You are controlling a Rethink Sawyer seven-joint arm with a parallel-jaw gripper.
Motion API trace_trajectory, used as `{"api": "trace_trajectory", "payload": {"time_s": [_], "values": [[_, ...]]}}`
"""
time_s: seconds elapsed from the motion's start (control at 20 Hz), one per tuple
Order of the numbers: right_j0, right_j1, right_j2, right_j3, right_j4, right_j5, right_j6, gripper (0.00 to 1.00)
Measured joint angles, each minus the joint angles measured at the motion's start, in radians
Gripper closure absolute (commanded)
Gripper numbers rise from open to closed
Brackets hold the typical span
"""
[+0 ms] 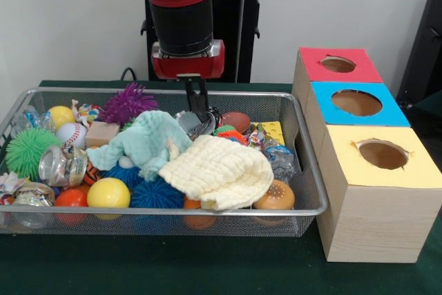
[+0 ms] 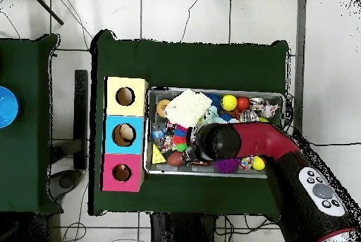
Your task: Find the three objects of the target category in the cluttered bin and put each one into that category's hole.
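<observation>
The bin (image 1: 207, 211) is a silver wire basket full of clutter; it also shows in the overhead view (image 2: 215, 89). The hole (image 1: 338, 64) is in the red top of the far box, which the overhead view shows nearest the robot (image 2: 121, 173). My gripper (image 1: 200, 117) reaches down into the back middle of the bin. Its fingers stand close together on a crumpled shiny silver object (image 1: 192, 124), between a mint green cloth (image 1: 145, 144) and a brown ball (image 1: 236, 121). In the overhead view the arm's head (image 2: 211, 142) hides the gripper.
A white cloth (image 1: 217, 170) lies over the bin's front middle. Around it are a purple spiky ball (image 1: 128, 103), a green spiky ball (image 1: 27, 151), a baseball (image 1: 71, 135), a yellow ball (image 1: 108, 193) and a jar (image 1: 62, 166). The blue-topped hole (image 1: 356, 102) and the yellow-topped hole (image 1: 382, 154) stand nearer.
</observation>
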Motion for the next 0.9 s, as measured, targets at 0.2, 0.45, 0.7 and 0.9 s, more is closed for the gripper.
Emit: {"api": "trace_trajectory", "payload": {"time_s": [0.2,0.45,0.7,0.9], "values": [[-0.007,0.0,-0.003,-0.004,-0.002,0.0,0.0,1.0],[-0.011,0.0,-0.005,-0.009,-0.003,0.0,0.0,1.0],[-0.011,0.0,-0.006,-0.015,-0.003,0.0,0.0,1.0],[-0.011,0.0,-0.007,-0.022,-0.003,0.0,0.0,1.0]]}}
